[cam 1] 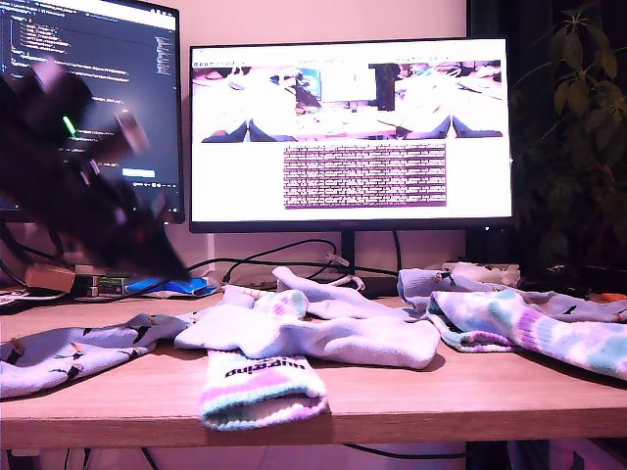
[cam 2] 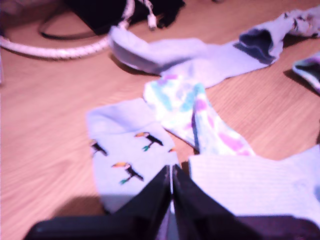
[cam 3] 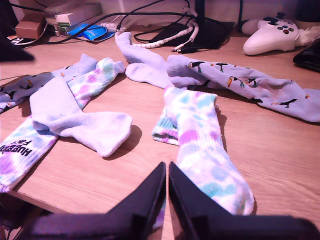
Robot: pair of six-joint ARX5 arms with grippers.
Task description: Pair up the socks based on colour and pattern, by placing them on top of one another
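Socks lie scattered on the wooden surface point(cam 1: 392, 401). My first pincer point(cam 2: 172, 187), jaws together, hangs just above the toucan-print sock point(cam 2: 127, 155); my second pincer point(cam 3: 166, 182), seemingly closed empty, hovers beside a tie-dye sock point(cam 3: 200, 145).

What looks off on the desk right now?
The tie-dye sock's lettered cuff hangs over the table's front edge. A white sock lies across that same tie-dye sock. No pairs are stacked yet.
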